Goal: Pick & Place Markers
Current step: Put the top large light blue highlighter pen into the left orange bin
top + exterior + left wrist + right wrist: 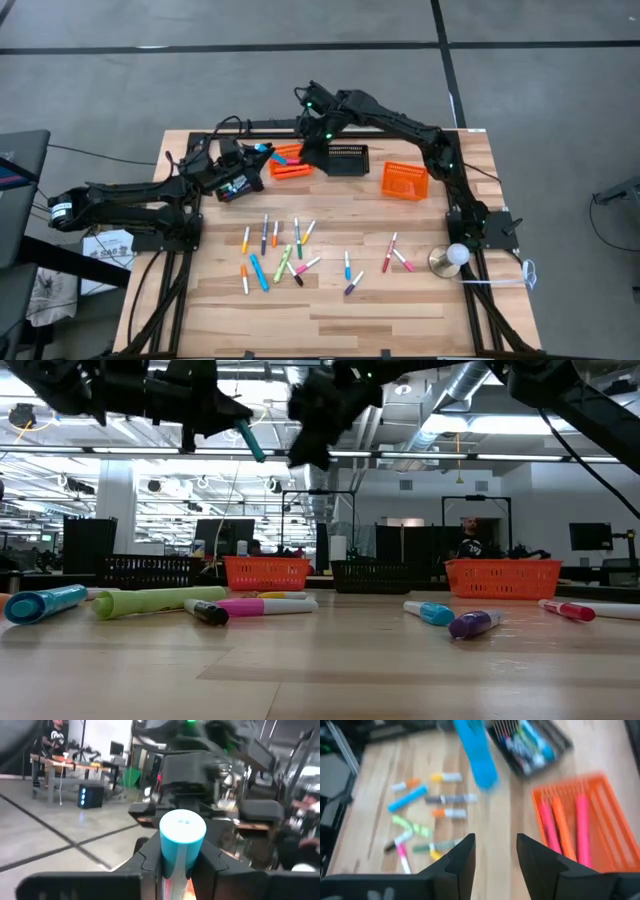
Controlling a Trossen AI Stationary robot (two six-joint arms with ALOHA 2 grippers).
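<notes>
High view: left gripper [252,152] is holding a light blue capped marker [262,148] above the counter's [400,310] back edge, tip pointing toward the right gripper [312,142], just beside.

Low view: marker is tilting, held high.

Left wrist: marker's cap facing right gripper.

Right wrist: right gripper is standing open, empty, marker lying ahead lengthwise.

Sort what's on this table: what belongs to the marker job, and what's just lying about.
Job:
- loose markers on the table
- light blue marker in the left gripper
- right gripper, open, above the baskets
- orange basket holding markers
- black basket

Lying about:
- round white lamp
- second orange basket
</notes>
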